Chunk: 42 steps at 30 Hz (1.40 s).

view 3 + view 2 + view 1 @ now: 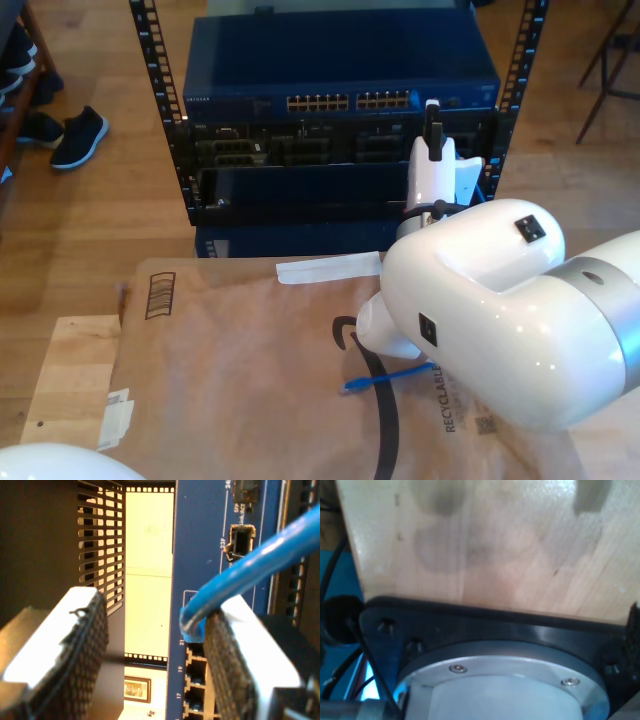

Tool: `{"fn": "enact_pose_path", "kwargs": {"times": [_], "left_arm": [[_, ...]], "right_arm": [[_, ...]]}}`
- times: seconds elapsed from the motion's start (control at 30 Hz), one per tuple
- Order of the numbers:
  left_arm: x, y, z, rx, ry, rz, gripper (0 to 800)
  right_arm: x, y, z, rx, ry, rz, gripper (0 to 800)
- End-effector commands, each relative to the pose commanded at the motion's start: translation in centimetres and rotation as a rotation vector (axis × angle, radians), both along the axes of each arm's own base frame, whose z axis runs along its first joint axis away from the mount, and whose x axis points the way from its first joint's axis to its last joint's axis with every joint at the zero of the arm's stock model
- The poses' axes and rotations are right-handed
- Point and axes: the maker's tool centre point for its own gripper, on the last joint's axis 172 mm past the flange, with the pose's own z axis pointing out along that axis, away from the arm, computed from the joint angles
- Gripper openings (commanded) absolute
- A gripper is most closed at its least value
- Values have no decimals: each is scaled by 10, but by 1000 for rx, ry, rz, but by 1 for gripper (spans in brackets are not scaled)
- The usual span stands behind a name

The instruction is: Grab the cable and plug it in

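The cable (250,560) is thin and bright blue. It runs down to the blue switch (200,540), and its end sits at a port mouth beside label 21; how deep it sits is unclear. My second gripper (155,655) is only part open, with the cable passing over one finger's (225,670) inner edge. In the exterior view my second gripper (433,115) reaches from the big white arm on the view's right up to the switch (340,70) in the rack. A loose stretch of the cable (385,378) lies on the cardboard under that arm.
Brown cardboard (250,370) covers the wooden table (70,380). The first wrist view looks at a wood top (485,545) and a black base plate (485,625). Shoes (75,135) lie on the floor at the exterior view's left. An empty SFP slot (241,539) sits above the ports.
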Motion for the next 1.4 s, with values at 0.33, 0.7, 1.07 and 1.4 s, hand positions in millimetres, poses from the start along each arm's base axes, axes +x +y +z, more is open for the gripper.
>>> {"fn": "enact_pose_path", "kwargs": {"times": [0.33, 0.7, 1.07, 1.4], "left_arm": [[0, 0, 0, -2, 0, 0, 800], [0, 0, 0, 0, 0, 0, 800], [0, 0, 0, -2, 0, 0, 800], [0, 0, 0, -2, 0, 0, 800]], "right_arm": [[-24, -10, -11, -29, 87, 13, 363], [-45, 21, -5, -118, 296, 262, 509], [-34, -38, 6, -325, 574, 335, 751], [-38, -117, -6, -379, 803, 253, 794]]}}
